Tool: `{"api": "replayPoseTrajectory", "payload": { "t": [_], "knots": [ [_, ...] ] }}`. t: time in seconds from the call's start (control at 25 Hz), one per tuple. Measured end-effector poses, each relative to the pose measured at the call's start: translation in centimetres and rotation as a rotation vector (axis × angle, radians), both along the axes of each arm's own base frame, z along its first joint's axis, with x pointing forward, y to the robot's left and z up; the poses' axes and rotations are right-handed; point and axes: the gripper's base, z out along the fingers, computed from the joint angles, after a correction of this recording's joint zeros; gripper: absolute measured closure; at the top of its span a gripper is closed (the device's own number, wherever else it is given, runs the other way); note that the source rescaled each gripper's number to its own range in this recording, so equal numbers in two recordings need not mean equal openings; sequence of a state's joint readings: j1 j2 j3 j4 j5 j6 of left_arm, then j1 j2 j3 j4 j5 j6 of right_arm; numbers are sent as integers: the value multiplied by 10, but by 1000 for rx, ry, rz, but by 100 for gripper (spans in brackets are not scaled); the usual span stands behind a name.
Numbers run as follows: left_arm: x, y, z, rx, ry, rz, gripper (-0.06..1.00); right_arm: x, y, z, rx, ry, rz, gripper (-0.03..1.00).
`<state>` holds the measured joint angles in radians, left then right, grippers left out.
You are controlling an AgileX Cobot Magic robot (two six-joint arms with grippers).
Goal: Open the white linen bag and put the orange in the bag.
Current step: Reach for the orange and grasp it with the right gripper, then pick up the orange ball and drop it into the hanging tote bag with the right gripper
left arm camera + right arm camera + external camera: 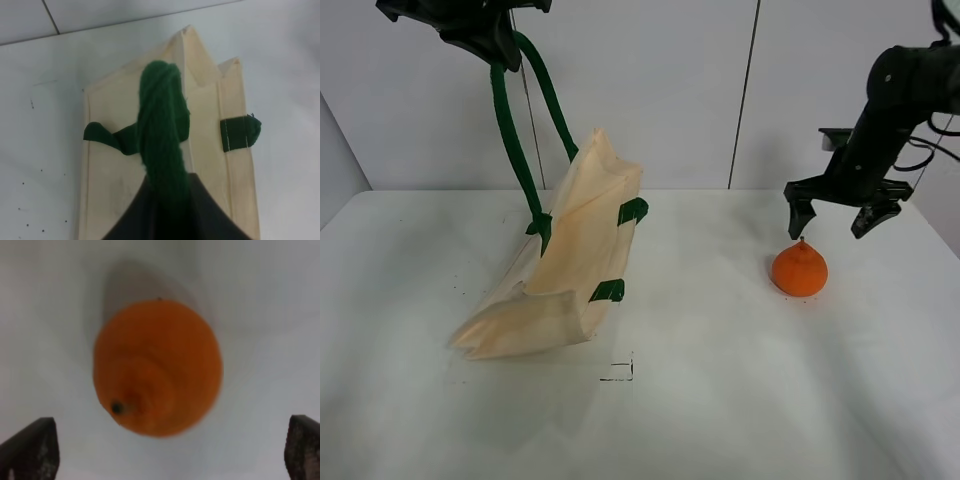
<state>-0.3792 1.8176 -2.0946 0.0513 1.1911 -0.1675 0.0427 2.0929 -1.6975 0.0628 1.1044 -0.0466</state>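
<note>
The white linen bag [565,265] hangs tilted by one dark green strap handle [515,150], its lower end resting on the table; it also shows in the left wrist view [200,115]. My left gripper [485,35] is shut on that strap [162,130] high at the back left. The orange [799,270] sits on the table at the right, stem up. My right gripper [835,215] is open just above and behind it, fingers spread wide. In the right wrist view the orange [157,367] lies between the fingertips [30,447].
The white table [720,400] has a small dark square mark [618,372] in front of the bag. A white wall with a vertical seam [745,95] stands behind.
</note>
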Motion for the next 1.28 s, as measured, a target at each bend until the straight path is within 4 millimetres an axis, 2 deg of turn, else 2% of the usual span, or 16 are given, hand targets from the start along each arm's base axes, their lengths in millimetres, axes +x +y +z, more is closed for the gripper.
{"api": "replayPoseTrajectory", "payload": {
  "t": [0.44,0.52,0.56,0.64,0.72,0.76,0.8,0.92,1.0,1.08,1.16,1.28],
  "knots": [
    [0,0,0,0,0,0,94,19,4,-72,16,65,5,-3],
    [0,0,0,0,0,0,94,20,4,-78,25,63,0,3],
    [0,0,0,0,0,0,94,20,5,-80,30,66,0,11],
    [0,0,0,0,0,0,94,20,5,-81,34,69,-2,33],
    [0,0,0,0,0,0,94,21,6,-80,38,70,-3,71],
    [0,0,0,0,0,0,94,21,6,-78,39,71,-3,86],
    [0,0,0,0,0,0,94,20,6,-75,43,78,-3,97],
    [0,0,0,0,0,0,94,20,8,-59,64,82,5,97],
    [0,0,0,0,0,0,94,24,12,-36,110,65,4,97],
    [0,0,0,0,0,0,94,28,18,-3,183,13,0,97],
    [0,0,0,0,0,0,94,32,30,39,272,-94,11,97],
    [0,0,0,0,0,0,94,31,57,87,377,-217,64,97]
  ]
}}
